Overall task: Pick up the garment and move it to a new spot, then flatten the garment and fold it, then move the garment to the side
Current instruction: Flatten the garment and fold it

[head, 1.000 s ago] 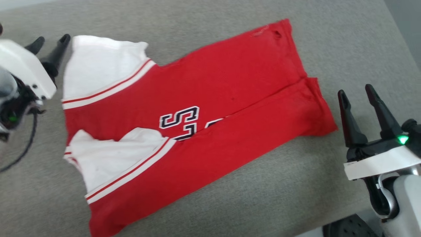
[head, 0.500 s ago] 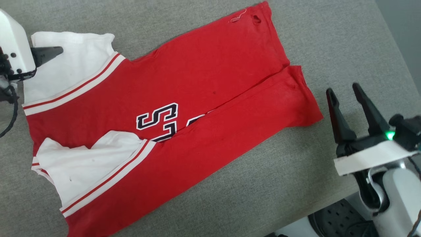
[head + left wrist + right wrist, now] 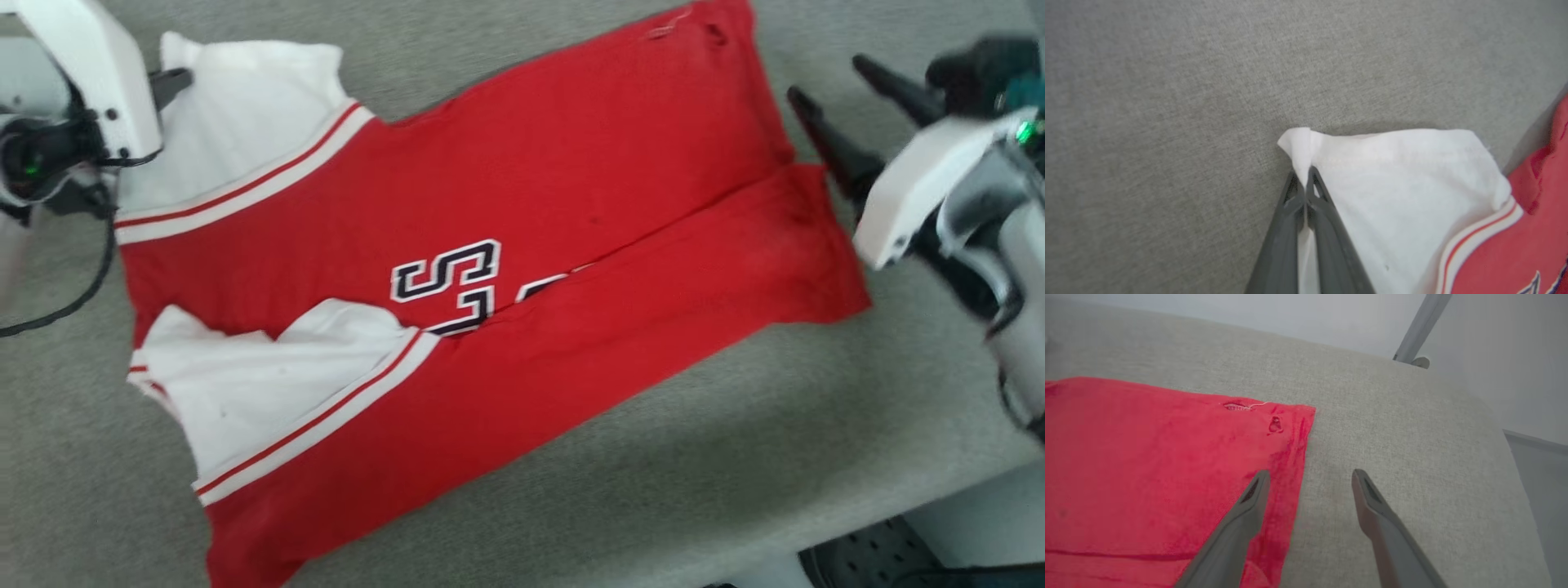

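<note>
A wide table covered in grey woven fabric (image 3: 735, 457) lies under both grippers. Spread on it between them is the garment (image 3: 571, 188), a soft red T-shirt with white short sleeves and striped trim, one long side folded over part of its dark outlined lettering (image 3: 445, 273). The left gripper (image 3: 1302, 173) is clamped tight on the corner of a white sleeve (image 3: 1392, 183), a peak of cloth poking past its tips. The right gripper (image 3: 1310, 475) stands wide apart and empty at the hem's corner, one finger above red cloth, the other above bare table. Just ahead of it is a small hole (image 3: 1275, 424) beside a loose thread.
</note>
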You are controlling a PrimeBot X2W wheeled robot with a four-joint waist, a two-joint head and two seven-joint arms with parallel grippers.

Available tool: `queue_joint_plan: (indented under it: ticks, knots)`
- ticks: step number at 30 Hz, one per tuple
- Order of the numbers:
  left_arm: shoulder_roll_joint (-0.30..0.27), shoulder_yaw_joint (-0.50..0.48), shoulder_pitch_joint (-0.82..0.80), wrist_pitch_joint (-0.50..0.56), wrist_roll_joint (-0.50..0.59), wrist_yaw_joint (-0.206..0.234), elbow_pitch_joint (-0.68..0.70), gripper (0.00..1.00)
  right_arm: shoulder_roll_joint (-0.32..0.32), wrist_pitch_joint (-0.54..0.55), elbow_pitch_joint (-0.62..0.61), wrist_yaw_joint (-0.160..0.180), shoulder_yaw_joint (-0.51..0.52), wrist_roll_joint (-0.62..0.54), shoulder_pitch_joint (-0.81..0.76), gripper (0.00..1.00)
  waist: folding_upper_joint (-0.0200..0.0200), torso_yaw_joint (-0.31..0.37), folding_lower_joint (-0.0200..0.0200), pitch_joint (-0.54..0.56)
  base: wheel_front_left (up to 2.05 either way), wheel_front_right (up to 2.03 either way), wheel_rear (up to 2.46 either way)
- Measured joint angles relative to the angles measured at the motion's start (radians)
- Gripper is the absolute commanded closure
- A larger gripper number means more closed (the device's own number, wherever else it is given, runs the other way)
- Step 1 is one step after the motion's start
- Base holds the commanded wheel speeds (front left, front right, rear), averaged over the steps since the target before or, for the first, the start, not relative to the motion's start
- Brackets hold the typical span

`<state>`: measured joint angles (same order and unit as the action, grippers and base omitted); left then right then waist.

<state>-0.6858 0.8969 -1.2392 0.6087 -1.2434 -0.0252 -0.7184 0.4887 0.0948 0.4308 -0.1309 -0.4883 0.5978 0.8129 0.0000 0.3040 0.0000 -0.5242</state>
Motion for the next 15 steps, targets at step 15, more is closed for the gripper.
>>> queue_joint_plan:
  ticks: [15]
  knots:
    - [0.138, 0.010, -0.038, -0.105, 0.012, -0.078, -0.002, 1.00, 0.030, 0.317, 0.321, 0.000, -0.173, 0.248, 0.333, 0.00, 0.0000, -0.163, 0.0000, -0.060, 0.00, 0.00, 0.00]
